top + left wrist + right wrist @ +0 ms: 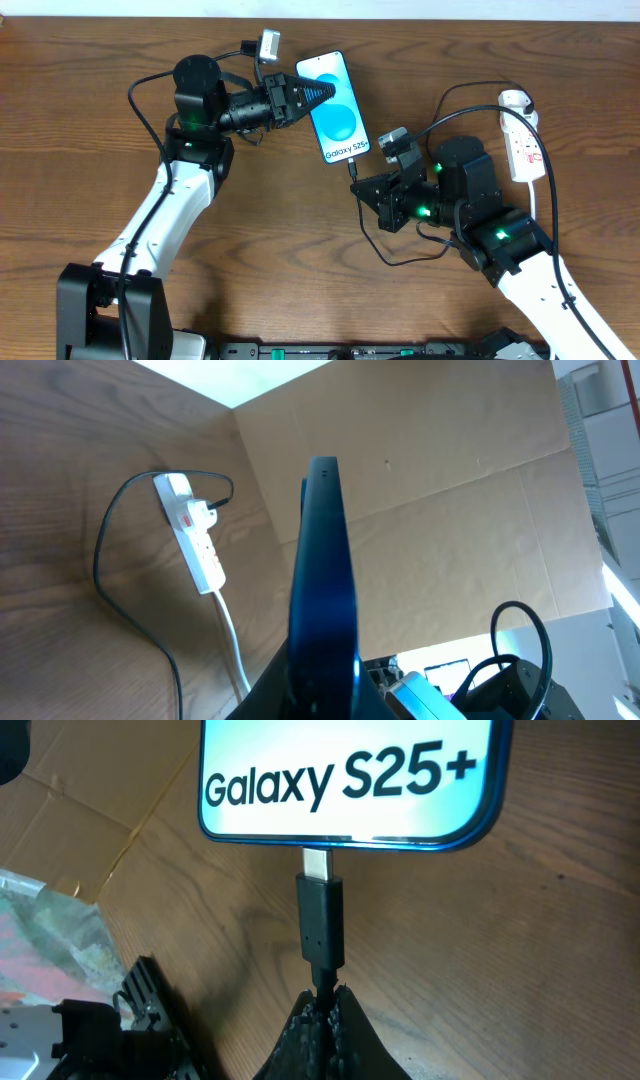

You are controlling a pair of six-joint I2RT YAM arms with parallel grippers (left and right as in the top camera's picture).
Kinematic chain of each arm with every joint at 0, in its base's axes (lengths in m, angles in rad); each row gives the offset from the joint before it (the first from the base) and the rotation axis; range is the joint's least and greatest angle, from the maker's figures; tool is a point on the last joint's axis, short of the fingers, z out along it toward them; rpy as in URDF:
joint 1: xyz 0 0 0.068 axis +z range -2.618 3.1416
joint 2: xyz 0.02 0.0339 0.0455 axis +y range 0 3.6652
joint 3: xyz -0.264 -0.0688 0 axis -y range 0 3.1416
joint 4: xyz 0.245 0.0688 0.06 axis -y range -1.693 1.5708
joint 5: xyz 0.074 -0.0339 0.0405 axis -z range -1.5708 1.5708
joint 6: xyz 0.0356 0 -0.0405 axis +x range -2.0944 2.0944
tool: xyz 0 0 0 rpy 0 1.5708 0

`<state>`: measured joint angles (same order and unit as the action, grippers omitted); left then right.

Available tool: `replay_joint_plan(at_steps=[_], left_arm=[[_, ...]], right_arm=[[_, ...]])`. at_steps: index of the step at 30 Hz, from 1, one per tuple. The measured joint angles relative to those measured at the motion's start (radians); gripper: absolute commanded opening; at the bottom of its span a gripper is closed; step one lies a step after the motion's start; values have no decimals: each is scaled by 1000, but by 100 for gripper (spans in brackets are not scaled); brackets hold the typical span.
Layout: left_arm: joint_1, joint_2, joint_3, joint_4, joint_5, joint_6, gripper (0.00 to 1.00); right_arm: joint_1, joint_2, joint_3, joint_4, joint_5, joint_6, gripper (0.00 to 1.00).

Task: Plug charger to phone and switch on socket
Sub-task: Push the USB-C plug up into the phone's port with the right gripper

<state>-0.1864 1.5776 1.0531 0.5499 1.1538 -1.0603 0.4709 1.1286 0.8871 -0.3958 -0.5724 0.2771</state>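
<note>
The phone (337, 108) is held up above the wooden table with its lit blue screen up, reading "Galaxy S25+" (340, 775). My left gripper (322, 92) is shut on the phone's upper left edge; the left wrist view shows the phone (322, 580) edge-on between the fingers. My right gripper (325, 995) is shut on the charger cable just behind its small black plug (320, 930). The plug's metal tip (316, 863) meets the phone's bottom port and still shows partly. The white socket (524, 140) lies at the far right, with the charger's white adapter (206, 510) plugged into it.
The thin black charger cable (395, 258) loops on the table round my right arm. The socket's white cord (549, 200) runs toward the near right. Brown cardboard (450, 530) stands beyond the table in the left wrist view.
</note>
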Motion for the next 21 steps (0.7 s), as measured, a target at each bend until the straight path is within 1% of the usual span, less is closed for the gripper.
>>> replay_joint_plan(at_steps=[21], left_arm=[[-11,0,0,1,-2,-8,7]], right_arm=[[0,0,0,10,-23,0,1]])
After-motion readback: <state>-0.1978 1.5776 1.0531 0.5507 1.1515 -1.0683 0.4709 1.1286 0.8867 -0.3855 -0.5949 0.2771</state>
